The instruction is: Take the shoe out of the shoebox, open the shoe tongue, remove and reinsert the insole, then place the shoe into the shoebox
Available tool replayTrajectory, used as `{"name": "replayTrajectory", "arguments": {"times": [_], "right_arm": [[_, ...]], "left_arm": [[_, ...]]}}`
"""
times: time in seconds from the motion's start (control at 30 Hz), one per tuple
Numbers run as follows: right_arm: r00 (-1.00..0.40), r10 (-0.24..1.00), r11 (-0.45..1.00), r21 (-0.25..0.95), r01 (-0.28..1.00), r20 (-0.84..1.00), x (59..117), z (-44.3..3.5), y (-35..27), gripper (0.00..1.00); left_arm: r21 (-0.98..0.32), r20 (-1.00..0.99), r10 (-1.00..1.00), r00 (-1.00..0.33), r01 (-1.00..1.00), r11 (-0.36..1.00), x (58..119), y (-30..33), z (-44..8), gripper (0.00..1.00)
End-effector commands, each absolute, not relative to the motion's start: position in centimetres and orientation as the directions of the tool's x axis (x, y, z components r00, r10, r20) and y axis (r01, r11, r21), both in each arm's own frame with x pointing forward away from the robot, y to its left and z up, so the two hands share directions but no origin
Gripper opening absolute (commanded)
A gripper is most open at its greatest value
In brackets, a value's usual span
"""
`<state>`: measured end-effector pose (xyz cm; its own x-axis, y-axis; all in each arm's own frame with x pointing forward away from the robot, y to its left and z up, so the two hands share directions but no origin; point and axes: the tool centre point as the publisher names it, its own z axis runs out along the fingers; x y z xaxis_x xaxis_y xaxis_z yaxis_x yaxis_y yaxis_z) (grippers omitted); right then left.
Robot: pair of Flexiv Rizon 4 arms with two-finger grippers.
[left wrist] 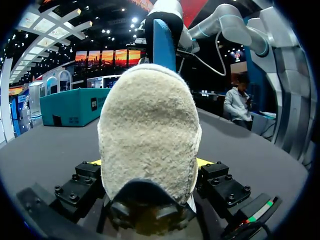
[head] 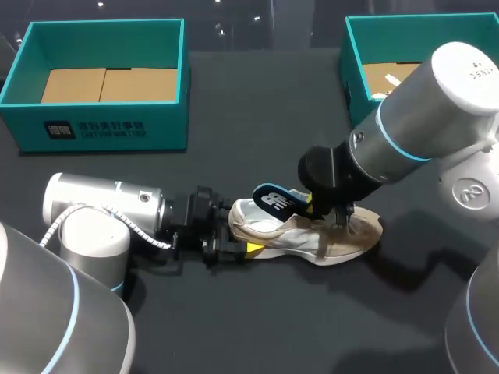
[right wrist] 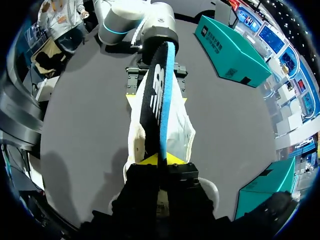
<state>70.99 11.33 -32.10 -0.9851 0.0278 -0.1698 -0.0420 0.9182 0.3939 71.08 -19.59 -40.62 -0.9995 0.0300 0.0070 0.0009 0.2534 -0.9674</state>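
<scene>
A beige and white shoe (head: pixel 331 238) lies on the dark table, heel toward my left arm. My left gripper (head: pixel 234 243) holds that heel from both sides. In the left wrist view the fuzzy heel (left wrist: pixel 147 130) fills the space between its fingers, whose yellow tips barely show. My right gripper (head: pixel 313 204) hangs over the shoe's middle, shut on a black and blue insole (head: pixel 277 201). In the right wrist view the insole (right wrist: pixel 157 95) stands on edge between the yellow tips (right wrist: pixel 162 160), its far end tilted up out of the shoe.
A teal shoebox (head: pixel 105 128) with a cardboard floor stands at the back left. A second teal box (head: pixel 355 78) stands at the back right, partly hidden by my right arm. Bare dark tabletop lies in front of the shoe.
</scene>
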Motion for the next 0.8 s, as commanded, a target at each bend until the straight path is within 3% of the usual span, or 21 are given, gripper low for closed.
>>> {"name": "replayTrajectory", "arguments": {"times": [0.03,0.4,0.8], "right_arm": [[-0.986,-0.014,0.933,0.353,-0.071,-0.164,71.2,-31.2,13.5,0.0],[-0.994,-0.072,0.927,0.362,-0.098,-0.085,71.5,-30.9,16.3,0.0],[-0.998,-0.042,0.901,0.433,-0.02,0.041,72.0,-31.2,17.0,0.03]], "left_arm": [[-0.967,0.007,0.028,-1.0,0.0,0.254,71.1,-19.6,-40.6,0.0],[-0.967,0.007,0.028,-1.0,0.0,0.254,71.1,-19.6,-40.6,0.0],[-0.967,0.007,0.028,-1.0,0.0,0.254,71.1,-19.6,-40.6,0.0]]}}
